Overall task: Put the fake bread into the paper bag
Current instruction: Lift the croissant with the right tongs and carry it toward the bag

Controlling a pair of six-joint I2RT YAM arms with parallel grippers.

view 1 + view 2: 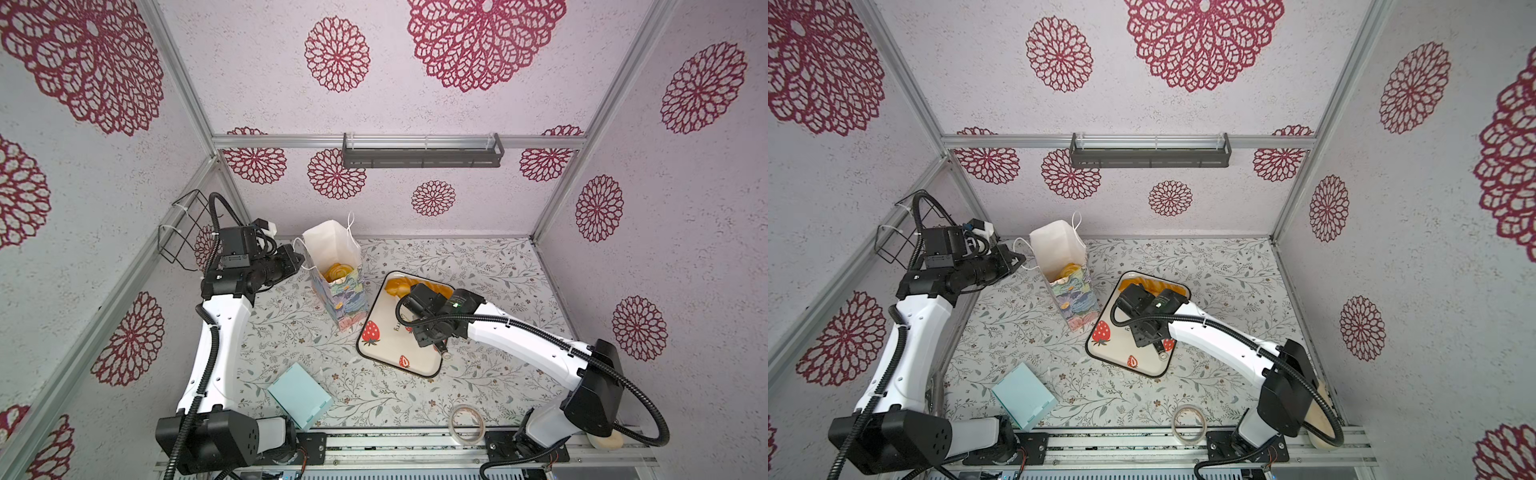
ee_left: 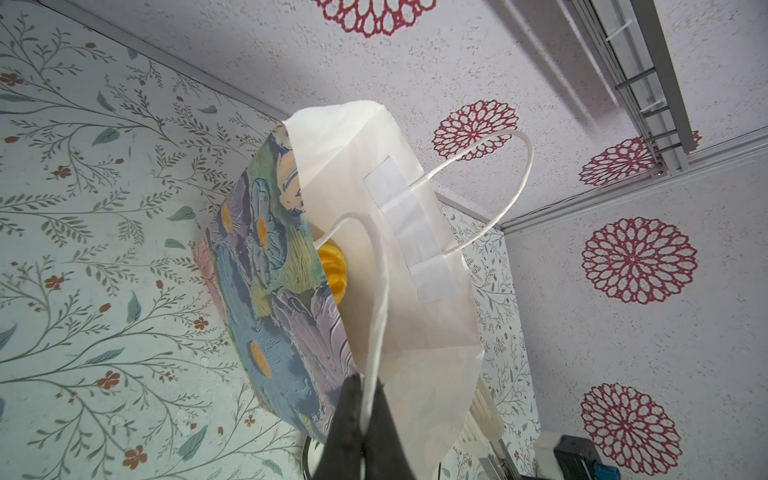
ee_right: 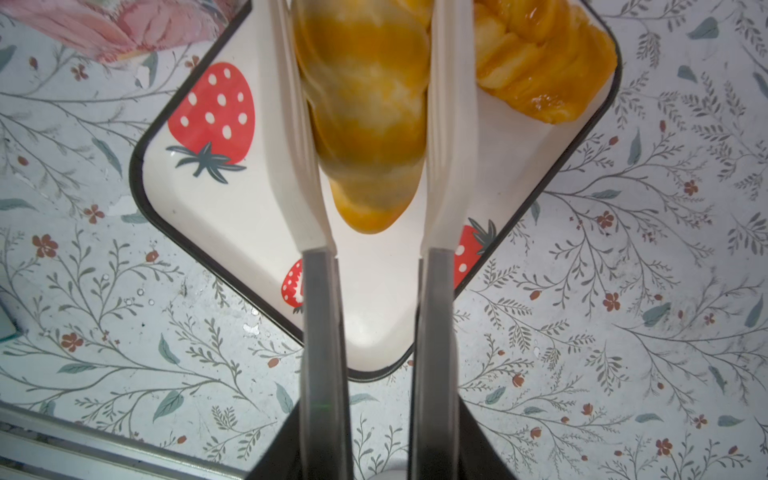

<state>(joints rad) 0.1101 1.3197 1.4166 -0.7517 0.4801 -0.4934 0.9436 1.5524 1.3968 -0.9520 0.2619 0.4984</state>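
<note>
The paper bag (image 1: 332, 249) (image 1: 1059, 245) stands upright at the back of the table, white inside and flowered outside (image 2: 270, 291). Orange fake bread (image 1: 338, 272) (image 2: 332, 270) lies in it. My left gripper (image 2: 366, 384) (image 1: 300, 261) is shut on the bag's near cord handle (image 2: 376, 324). On the strawberry tray (image 3: 232, 216) (image 1: 390, 345) lies a striped croissant (image 3: 365, 116). My right gripper (image 3: 359, 25) has its long white fingers (image 3: 444, 124) pressed on both of its sides. A second plaited bread (image 3: 540, 62) (image 1: 397, 286) lies beside it. In both top views the right wrist hides the grip.
A light blue box (image 1: 300, 395) sits at the front left, with a tape roll (image 1: 467, 422) at the front edge. A beige block (image 1: 609, 440) lies behind the right arm's base. A wire basket (image 1: 183, 232) hangs on the left wall and a dark shelf (image 1: 422, 156) on the back wall.
</note>
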